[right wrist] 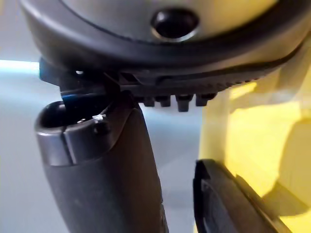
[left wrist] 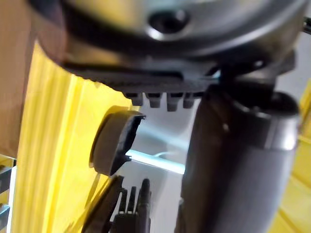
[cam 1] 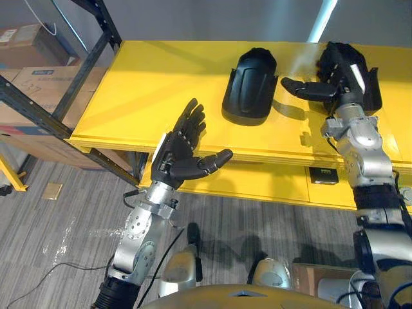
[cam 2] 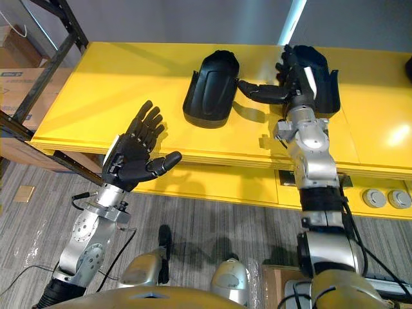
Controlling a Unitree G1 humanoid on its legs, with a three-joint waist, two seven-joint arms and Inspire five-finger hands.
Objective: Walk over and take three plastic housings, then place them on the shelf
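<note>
Two black plastic housings lie on the yellow table (cam 1: 148, 84). One housing (cam 1: 250, 87) rests near the table's middle, hollow side up. The other housing (cam 1: 360, 67) lies to its right, partly covered by my right hand (cam 1: 335, 80). That hand is open, its fingers straight over the housing's left side and its thumb pointing towards the middle housing. The right wrist view shows a housing's edge (right wrist: 228, 204) past the thumb (right wrist: 97, 165). My left hand (cam 1: 177, 154) is open, palm inward, just off the table's front edge, apart from both housings.
A dark metal shelf rack (cam 1: 84, 64) with cardboard boxes (cam 1: 32, 71) stands at the left, next to the table. A small socket box (cam 1: 322, 174) sits under the table's front edge. Another dark object (cam 2: 409, 67) shows at the table's far right.
</note>
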